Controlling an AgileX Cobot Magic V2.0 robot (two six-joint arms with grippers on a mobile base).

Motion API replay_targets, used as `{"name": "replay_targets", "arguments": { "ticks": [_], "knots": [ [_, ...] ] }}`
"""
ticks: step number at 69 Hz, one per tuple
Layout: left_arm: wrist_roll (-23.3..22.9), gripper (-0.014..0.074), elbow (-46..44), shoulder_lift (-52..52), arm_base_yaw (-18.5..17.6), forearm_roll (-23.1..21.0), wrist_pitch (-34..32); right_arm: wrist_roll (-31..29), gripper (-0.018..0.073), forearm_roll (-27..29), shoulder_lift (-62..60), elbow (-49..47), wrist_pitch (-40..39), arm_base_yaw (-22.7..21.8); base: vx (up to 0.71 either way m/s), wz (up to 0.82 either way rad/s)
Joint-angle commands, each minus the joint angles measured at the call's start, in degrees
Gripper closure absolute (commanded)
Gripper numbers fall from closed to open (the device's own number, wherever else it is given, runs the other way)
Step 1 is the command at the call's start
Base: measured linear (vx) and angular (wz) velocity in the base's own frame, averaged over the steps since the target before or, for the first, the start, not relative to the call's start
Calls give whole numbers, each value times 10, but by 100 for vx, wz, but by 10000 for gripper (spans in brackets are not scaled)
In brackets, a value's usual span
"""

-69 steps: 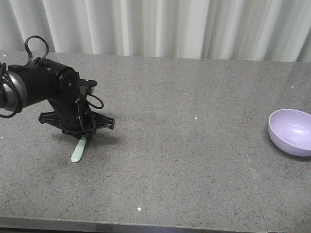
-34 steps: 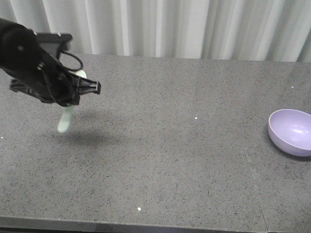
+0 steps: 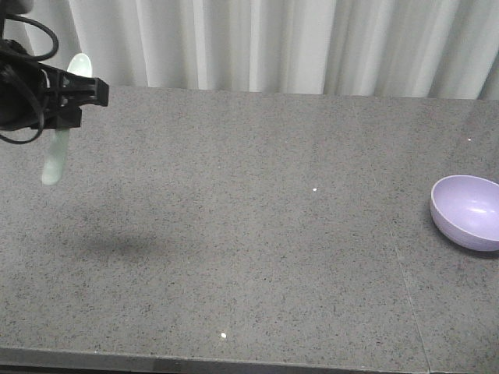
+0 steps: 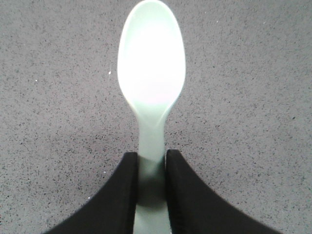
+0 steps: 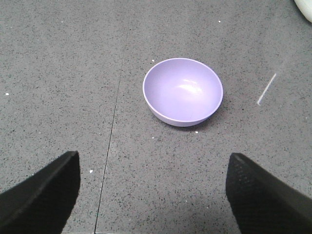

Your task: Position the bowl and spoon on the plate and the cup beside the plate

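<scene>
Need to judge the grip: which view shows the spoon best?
The left wrist view: the spoon fills the frame, handle pinched by the left hand, head clear. The front view shows it small at the left edge, hanging head up. The right wrist view shows the bowl, no spoon.

My left hand (image 3: 66,109) is all black, with chunky, blocky parts and thin black cables (image 3: 31,35) looping over it. Close up, its two fingers (image 4: 114,197) are smooth and dull black, with rounded tips. My right hand (image 5: 153,158) has black fingers (image 5: 41,195) with bumpy, dotted skin.
</scene>
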Motion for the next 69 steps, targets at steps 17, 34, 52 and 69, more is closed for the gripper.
{"name": "replay_targets", "arguments": {
  "ticks": [17, 34, 52, 69],
  "knots": [
    [-1, 603, -14, -27, -2, 4, -25, 77, -23, -97, 70, -18, -48, 0, 0, 0],
    [-1, 603, -14, -27, -2, 4, -24, 107, -23, -132, 187, -18, -96, -2, 0, 0],
    [-1, 603, -14, -27, -2, 4, -20, 62, -23, -92, 305, -18, -167, -106, 0, 0],
    [-1, 603, -14, -27, -2, 4, -20, -55, -23, 52, 397, -18, -265, -187, 0, 0]
  ]
}}
